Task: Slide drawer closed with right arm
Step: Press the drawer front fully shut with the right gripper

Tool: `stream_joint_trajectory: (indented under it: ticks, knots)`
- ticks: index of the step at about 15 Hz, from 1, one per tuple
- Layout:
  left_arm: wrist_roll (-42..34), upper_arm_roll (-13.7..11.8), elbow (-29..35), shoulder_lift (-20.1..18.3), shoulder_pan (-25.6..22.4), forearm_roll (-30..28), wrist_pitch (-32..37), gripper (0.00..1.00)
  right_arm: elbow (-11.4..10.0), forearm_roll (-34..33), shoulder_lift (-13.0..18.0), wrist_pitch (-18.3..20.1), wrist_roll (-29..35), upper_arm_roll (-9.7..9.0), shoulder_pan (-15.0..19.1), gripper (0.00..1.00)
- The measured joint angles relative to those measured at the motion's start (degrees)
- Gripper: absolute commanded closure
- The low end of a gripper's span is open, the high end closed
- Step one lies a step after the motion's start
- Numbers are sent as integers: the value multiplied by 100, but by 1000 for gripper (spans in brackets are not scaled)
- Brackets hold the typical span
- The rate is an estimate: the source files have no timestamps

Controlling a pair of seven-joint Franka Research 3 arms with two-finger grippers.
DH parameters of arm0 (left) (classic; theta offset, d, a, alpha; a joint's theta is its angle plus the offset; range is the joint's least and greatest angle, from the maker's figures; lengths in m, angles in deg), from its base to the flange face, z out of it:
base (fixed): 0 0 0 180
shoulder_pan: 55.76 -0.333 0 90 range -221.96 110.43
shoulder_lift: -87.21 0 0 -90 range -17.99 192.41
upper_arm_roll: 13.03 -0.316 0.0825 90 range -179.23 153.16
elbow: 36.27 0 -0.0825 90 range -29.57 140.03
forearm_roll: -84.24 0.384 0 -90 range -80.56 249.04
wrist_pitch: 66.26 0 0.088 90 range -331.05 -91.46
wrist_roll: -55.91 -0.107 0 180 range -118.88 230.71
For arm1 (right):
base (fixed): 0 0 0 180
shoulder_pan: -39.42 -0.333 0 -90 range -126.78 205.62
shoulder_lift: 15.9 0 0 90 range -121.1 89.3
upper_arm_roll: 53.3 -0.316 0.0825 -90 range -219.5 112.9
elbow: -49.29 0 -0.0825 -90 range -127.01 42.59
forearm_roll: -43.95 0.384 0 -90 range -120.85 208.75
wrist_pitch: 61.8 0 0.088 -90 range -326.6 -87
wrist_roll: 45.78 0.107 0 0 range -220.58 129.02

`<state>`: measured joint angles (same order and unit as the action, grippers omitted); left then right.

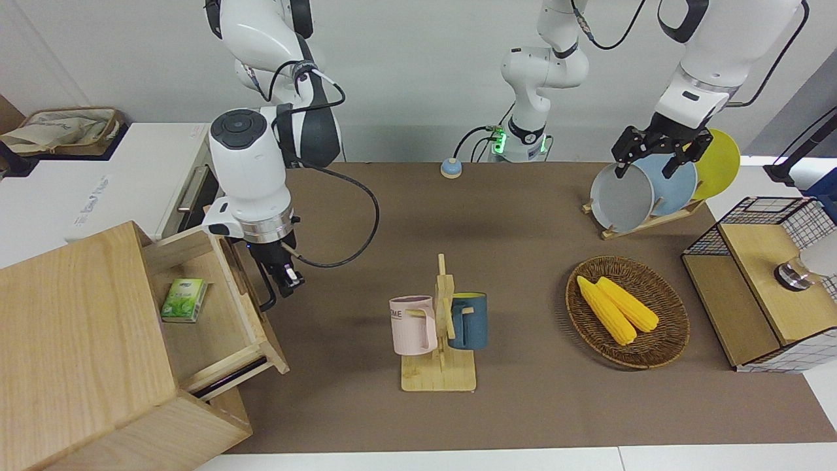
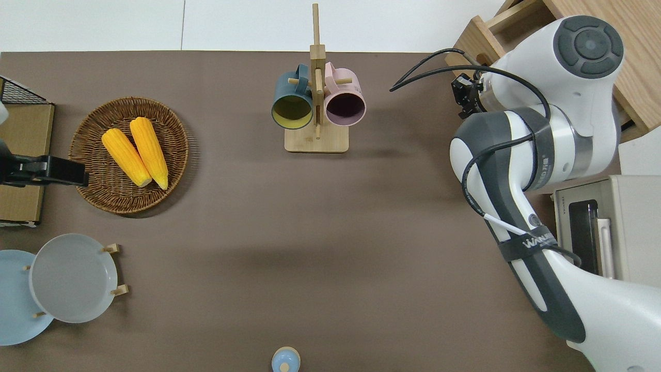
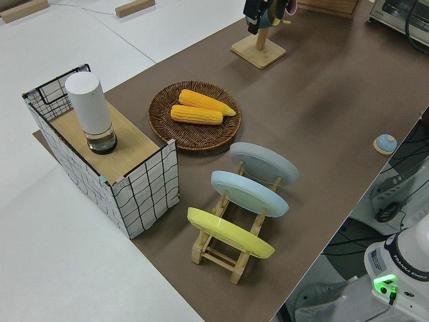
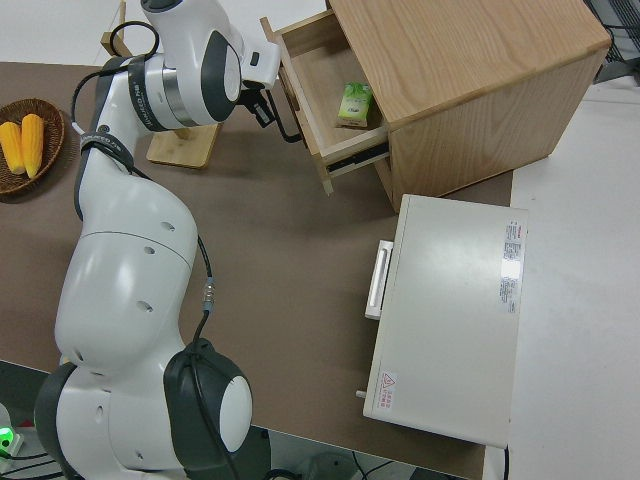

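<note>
The pale-wood drawer (image 1: 256,317) stands partly open from the large cabinet (image 1: 78,340) at the right arm's end of the table. It also shows in the right side view (image 4: 315,150). A small green box (image 1: 184,299) lies in it. My right gripper (image 1: 286,277) looks shut and empty. It rests against the black loop handle (image 1: 267,297) on the drawer front, as the right side view (image 4: 264,107) also shows. In the overhead view the right gripper (image 2: 465,95) is mostly hidden under its arm. My left arm is parked, its gripper (image 1: 656,156) open.
A white oven (image 1: 98,183) stands beside the cabinet, nearer to the robots. A mug rack (image 1: 439,327) with two mugs stands mid-table. A wicker basket (image 1: 667,327) with corn, a plate rack (image 1: 654,186) and a wire-mesh box (image 1: 758,281) are toward the left arm's end.
</note>
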<state>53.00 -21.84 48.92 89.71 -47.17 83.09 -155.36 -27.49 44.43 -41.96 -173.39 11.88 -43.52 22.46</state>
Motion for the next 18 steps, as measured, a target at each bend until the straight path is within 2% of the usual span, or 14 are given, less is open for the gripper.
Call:
stream_joint_trajectory:
  ticks: [2,6,10,18]
  knots:
    - [0,0,0,0,0,0,0,2,13,75,0,0,-190,1,76,1000]
    - [0,0,0,0,0,0,0,5,32,405,0,-3,-1027,30,241,1000]
    - [0,0,0,0,0,0,0,2,33,462,0,-9,-1883,255,299,1000]
    - [0,0,0,0,0,0,0,2,38,469,0,-239,-2127,449,304,1000]
